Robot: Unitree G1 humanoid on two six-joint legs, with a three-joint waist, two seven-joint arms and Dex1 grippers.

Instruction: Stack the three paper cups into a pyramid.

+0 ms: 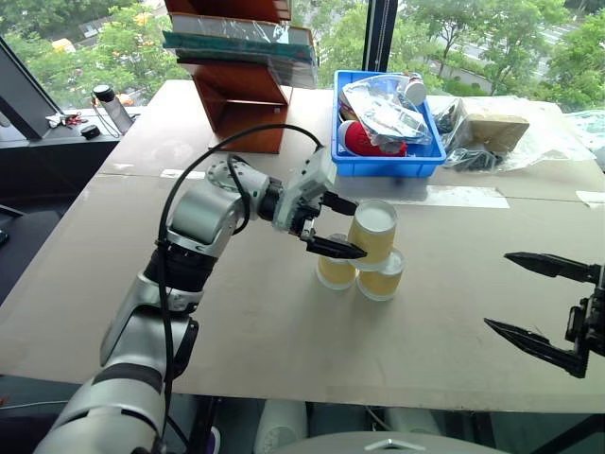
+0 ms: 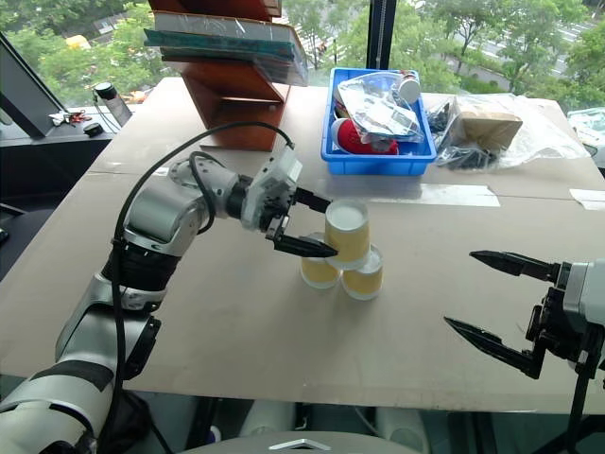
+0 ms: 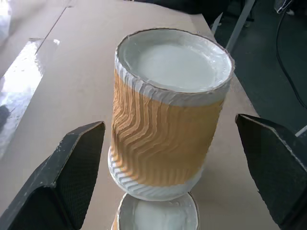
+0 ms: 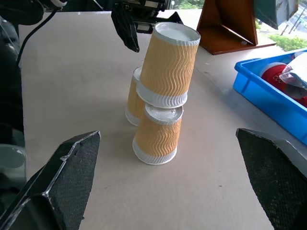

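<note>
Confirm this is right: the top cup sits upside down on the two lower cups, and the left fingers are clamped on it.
Not clamped. The left wrist view shows the left fingers standing open, clear of the top cup on both sides. It does sit upside down on the two lower cups.

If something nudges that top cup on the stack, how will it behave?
The top cup would probably tip easily: it leans, perched on the rims of two cups below. Being ribbed paper, it is likely light and crushable. The left hand stands open around it.
</note>
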